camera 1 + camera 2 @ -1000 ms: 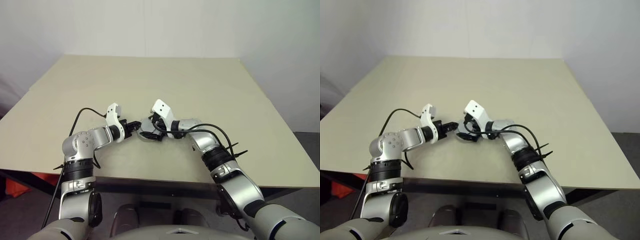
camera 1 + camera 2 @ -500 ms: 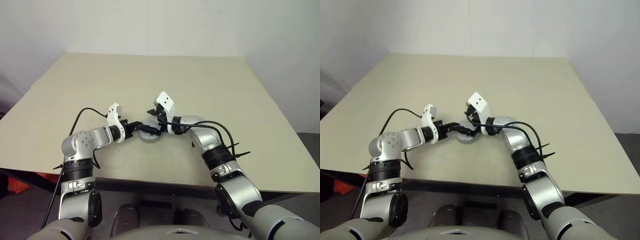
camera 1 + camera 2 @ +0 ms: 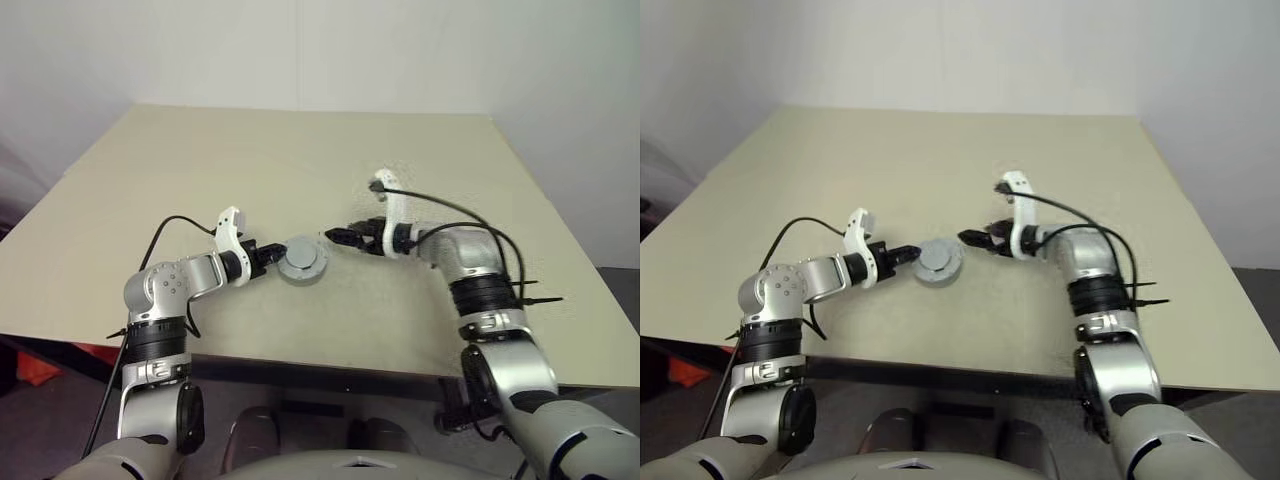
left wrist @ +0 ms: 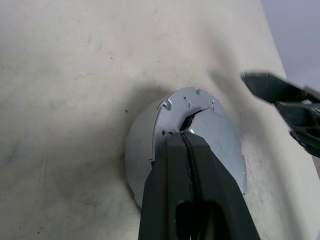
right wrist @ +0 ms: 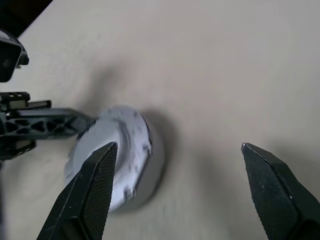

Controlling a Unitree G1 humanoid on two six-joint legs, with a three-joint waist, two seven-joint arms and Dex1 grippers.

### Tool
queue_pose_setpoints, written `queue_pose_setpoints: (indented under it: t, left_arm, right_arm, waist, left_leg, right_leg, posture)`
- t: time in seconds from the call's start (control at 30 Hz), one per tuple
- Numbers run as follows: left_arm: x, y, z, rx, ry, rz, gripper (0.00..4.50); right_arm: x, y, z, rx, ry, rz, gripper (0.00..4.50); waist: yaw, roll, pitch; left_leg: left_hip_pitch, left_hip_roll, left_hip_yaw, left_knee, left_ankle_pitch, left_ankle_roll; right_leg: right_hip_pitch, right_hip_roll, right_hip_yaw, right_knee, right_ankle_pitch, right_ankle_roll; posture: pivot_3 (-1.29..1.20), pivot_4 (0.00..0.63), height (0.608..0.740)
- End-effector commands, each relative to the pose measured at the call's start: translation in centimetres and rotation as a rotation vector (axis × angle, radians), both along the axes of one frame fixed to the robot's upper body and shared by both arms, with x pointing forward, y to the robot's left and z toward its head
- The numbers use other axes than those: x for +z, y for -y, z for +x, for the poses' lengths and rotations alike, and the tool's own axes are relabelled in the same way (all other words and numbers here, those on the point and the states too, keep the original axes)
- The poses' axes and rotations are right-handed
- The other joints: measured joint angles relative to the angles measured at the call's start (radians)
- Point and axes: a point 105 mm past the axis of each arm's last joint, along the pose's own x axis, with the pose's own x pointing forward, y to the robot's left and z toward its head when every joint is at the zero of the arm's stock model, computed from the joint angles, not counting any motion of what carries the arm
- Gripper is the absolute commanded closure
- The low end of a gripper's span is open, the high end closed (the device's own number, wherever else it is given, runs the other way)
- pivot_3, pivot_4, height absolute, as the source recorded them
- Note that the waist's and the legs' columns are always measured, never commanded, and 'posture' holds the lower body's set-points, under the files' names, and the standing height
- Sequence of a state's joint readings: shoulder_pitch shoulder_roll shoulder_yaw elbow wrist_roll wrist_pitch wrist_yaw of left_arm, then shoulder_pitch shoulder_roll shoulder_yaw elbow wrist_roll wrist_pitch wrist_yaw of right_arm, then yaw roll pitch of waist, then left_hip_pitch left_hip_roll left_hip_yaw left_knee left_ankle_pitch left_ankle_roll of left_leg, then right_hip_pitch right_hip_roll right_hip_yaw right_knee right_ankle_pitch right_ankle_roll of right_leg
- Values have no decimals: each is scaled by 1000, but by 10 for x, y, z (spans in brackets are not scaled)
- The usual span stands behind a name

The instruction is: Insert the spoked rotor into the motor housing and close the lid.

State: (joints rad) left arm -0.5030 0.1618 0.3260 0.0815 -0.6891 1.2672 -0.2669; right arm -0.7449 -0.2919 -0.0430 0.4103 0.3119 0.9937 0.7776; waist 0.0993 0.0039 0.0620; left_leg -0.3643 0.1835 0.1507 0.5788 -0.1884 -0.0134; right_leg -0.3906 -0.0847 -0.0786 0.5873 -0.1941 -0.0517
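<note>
One broad beige surface [image 3: 420, 180] carries a single round silvery metal disc, the closed motor housing [image 3: 301, 260], lying near its centre. Two grippers flank it. The left gripper [image 3: 271, 256], at the disc's nine o'clock, has its black fingers pressed together, tips touching the disc's top. The right gripper [image 3: 336, 237], at two o'clock, stands spread wide, holding nothing, just apart from the disc.

A broad beige table [image 3: 300, 160] with a matte, faintly scuffed top fills the scene, its far edge toward twelve o'clock meeting a plain pale wall [image 3: 320, 50]. Even, soft light falls across it. At three o'clock a strip of dark grey floor [image 3: 618, 290] shows. Something orange [image 3: 35, 372], perhaps a bag, lies low at eight o'clock.
</note>
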Motion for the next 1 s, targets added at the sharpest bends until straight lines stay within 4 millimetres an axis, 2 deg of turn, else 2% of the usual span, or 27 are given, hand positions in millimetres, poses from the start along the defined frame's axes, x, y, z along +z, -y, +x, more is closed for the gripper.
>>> queue_pose_setpoints:
  t: [0.03, 0.17, 0.3, 0.7, 1.0]
  left_arm:
    - [-4, 12, -6, -50, -19, -12, 4500]
    - [-5, 11, -6, -44, -15, -13, 4500]
    - [-4, 9, -6, -34, -7, -9, 4500]
    - [-3, -1, -5, -5, 2, 15, 4500]
    - [-2, -3, -5, 1, 3, 30, 4500]
  right_arm:
    - [17, -3, -12, 22, -134, 96, 17]
    - [6, -2, -25, 1, -302, 136, 17]
    - [-13, -16, -38, 1, -417, 141, 17]
    - [-22, -56, -26, -36, -482, 261, 17]
    - [-12, -81, -20, -26, -484, 356, 17]
  waist:
    - [0, 0, 0]
    - [3, 0, 0]
    - [5, 0, 0]
    - [-3, 0, 0]
    - [-5, 0, 0]
  left_leg:
    - [0, 0, 0, 0, 0, 0]
    - [0, 0, 0, 0, 1, -1]
    - [0, 0, 0, -1, 1, -1]
    - [12, 1, 1, -7, 4, -7]
    - [15, 1, 1, -10, 5, -8]
  right_leg:
    - [0, 0, 0, 0, 0, 0]
    - [0, 0, 0, 0, 0, 0]
    - [0, 0, 0, 0, 0, 0]
    - [5, 0, 0, 1, -4, 7]
    - [5, 1, 0, 1, -4, 7]
  posture:
    - [0, 0, 740]
    - [0, 0, 740]
    - [0, 0, 740]
    - [0, 0, 740]
    - [0, 0, 740]
